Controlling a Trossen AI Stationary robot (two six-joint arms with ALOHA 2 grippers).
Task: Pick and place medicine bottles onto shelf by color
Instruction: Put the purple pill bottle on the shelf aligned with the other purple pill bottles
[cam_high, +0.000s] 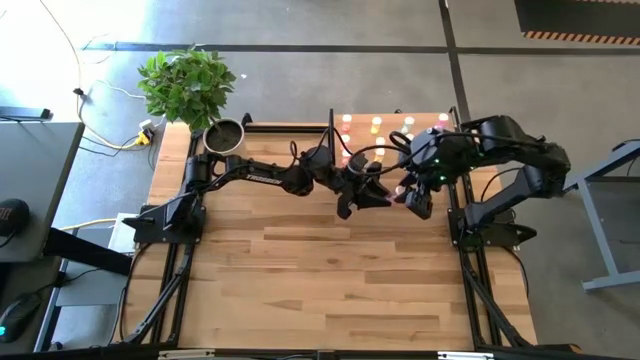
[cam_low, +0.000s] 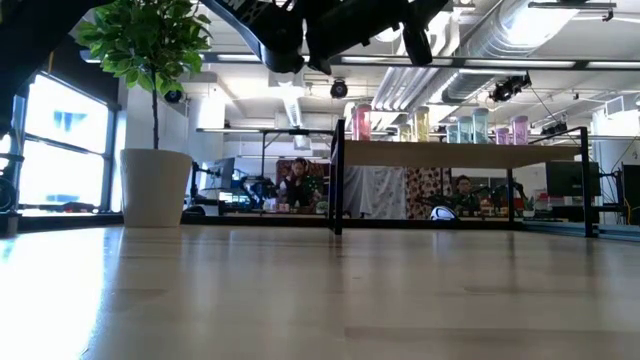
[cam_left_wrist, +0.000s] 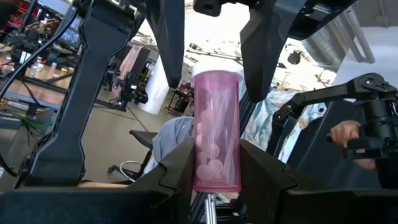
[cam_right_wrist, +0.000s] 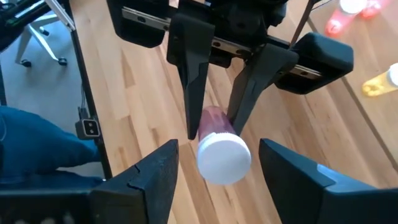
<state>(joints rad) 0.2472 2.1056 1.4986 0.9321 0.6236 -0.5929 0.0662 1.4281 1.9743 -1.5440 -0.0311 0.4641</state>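
A magenta medicine bottle (cam_left_wrist: 216, 134) with a white cap (cam_right_wrist: 224, 159) hangs in the air over the table's middle right, and my left gripper (cam_high: 383, 197) is shut on it. My right gripper (cam_right_wrist: 217, 149) is open. Its fingers (cam_left_wrist: 166, 43) stand on either side of the bottle's cap end without touching it. The shelf (cam_high: 392, 114), a light-wood board in a black frame, stands at the far right. Several small bottles (cam_high: 377, 124) stand on it in rows. In the low view its board (cam_low: 440, 153) shows raised on posts. My left gripper pinches the bottle's magenta body (cam_right_wrist: 214, 118) between its two fingers (cam_right_wrist: 193, 93), near the bottom end. The fingers come about level from the table's left and lie along the bottle. The cap end sticks out past the fingertips toward my right gripper, clear of the table.
A leafy plant (cam_high: 186, 84) and a grey pot (cam_high: 225, 135) stand at the far left corner. Black frame rails (cam_high: 470, 270) run along both table sides. A red bottle (cam_right_wrist: 339, 22) and a yellow bottle (cam_right_wrist: 376, 84) stand on the shelf beyond my grippers. People sit in the room behind.
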